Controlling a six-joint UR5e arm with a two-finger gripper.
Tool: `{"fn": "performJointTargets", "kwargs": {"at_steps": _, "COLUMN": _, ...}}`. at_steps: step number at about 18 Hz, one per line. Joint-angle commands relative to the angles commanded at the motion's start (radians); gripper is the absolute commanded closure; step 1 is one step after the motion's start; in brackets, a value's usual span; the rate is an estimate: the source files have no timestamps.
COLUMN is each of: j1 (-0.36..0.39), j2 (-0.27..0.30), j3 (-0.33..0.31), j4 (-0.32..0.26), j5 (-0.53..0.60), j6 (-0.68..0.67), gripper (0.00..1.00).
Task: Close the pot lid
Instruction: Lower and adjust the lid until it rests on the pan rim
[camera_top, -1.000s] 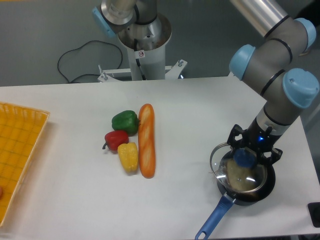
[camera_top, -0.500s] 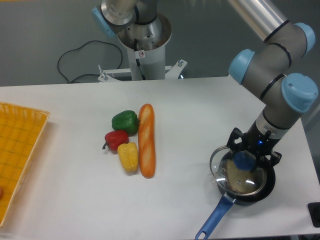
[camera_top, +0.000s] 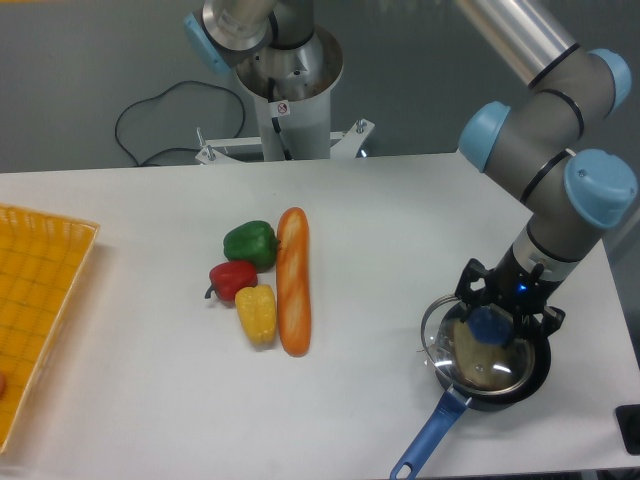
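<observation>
1. A white table (camera_top: 150, 400) is seen filling most of the view, its far edge running across the upper part.
2. A plain grey floor (camera_top: 70, 70) is seen behind the table.
3. A black cable (camera_top: 165, 125) is seen looped on that grey surface, just beyond the table's far edge.
4. Even, soft light is cast over the tabletop, and only faint shadows are thrown.
5. At the bottom right corner, a small dark object (camera_top: 630, 430) is cut off by the frame; what it is cannot be told.
6. A strip of darker ground is glimpsed below the table's near edge.
</observation>
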Motion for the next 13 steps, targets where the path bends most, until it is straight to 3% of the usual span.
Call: {"fn": "performJointTargets", "kwargs": {"at_steps": 13, "j1": 0.018, "j2": -0.02, "j3": 0.026, "j4": 0.0, "j5": -0.029, "j6": 0.003, "gripper": 0.6}}
